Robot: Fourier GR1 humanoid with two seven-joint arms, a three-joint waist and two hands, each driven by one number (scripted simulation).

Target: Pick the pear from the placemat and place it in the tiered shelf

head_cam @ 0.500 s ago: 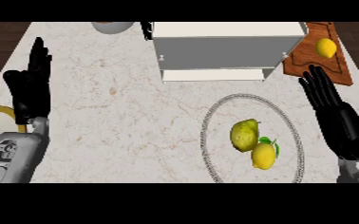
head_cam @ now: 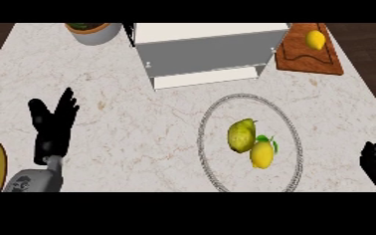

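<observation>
Both hands hold nothing: the left hand (head_cam: 53, 124), at nine o'clock, has straight fingers spread upward; the right hand (head_cam: 368, 160) barely shows at four o'clock, fingers indiscernible. Nearer centre, the pear (head_cam: 241, 135) touches a lemon (head_cam: 262, 154) on the round placemat (head_cam: 213, 172), six o'clock of the white tiered shelf (head_cam: 208, 52).

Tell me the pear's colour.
Olive green with yellowish patches, seen in the head view: pear on the placemat.
</observation>
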